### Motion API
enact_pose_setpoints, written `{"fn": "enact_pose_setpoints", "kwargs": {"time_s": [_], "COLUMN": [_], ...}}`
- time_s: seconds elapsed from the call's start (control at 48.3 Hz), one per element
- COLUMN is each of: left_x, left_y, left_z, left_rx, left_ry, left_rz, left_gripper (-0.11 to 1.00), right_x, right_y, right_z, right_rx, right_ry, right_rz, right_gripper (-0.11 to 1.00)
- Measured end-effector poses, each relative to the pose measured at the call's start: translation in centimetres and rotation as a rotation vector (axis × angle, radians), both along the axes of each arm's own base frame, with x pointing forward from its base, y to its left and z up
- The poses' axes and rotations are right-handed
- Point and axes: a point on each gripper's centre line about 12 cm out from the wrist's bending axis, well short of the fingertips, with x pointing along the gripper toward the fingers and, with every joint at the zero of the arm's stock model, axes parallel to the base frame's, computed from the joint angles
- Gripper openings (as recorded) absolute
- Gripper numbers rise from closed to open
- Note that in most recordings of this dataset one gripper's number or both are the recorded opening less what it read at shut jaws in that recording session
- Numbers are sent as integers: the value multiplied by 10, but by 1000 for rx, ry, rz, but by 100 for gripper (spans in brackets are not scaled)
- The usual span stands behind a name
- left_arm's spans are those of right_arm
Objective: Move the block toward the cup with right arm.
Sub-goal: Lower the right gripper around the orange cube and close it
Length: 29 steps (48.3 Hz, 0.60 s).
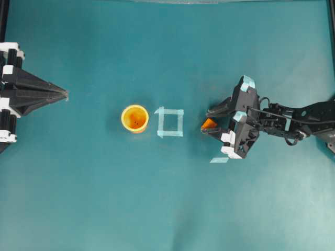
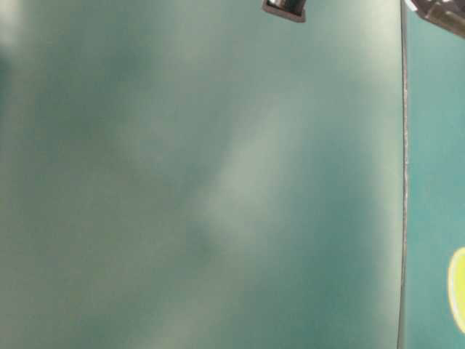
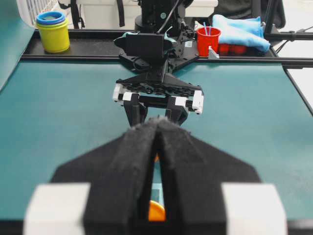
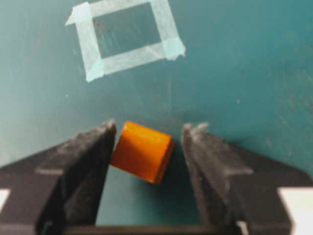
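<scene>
A: Start at the right gripper (image 1: 213, 121). How do the jaws stand?

B: Spread wide. In the right wrist view the block (image 4: 142, 151) sits between the two fingers (image 4: 88, 161), turned a little askew. Its corner looks to be touching or just shy of the finger on the left of that view, and there is a clear gap to the other one. Nothing is being pinched.

A: So which step is this?

B: I'd judge the block is bracketed but not yet gripped or pushed. The jaws are around it and it rests on the green table (image 1: 104, 198).

A: And beyond the fingertips?

B: Straight ahead of the gripper lies the pale blue tape square (image 1: 170, 122), near the block but apart from it. Past that, further along the same line, stands the cup (image 1: 135, 118), just beside the far edge of the square.

A: What does the next move call for?

B: Either closing evenly on the tilted block so it squares up rather than slipping out, or sweeping it forward across the square. Stopping short of the cup matters, so as not to knock it.

A: The left gripper (image 1: 62, 95)?

B: Well beyond the cup, fingers pressed together, holding nothing.
</scene>
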Motion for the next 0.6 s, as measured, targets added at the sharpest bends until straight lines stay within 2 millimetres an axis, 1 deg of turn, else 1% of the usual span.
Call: {"fn": "enact_pose_setpoints", "kwargs": {"time_s": [0.228,0.414,0.497,0.601], "left_x": [0,0,0,0], "left_y": [0,0,0,0], "left_z": [0,0,0,-1], "left_rx": [0,0,0,0], "left_ry": [-2,-2,2,8], "left_rz": [2,2,2,2], "left_gripper": [2,2,2,2], "right_x": [-1,-1,-1,0], "right_y": [3,5,5,6], "right_z": [-2,-2,-3,-2], "right_rx": [29,36,37,34], "right_ry": [14,26,29,28], "right_rz": [-4,0,3,6], "right_gripper": [59,56,52,43]}}
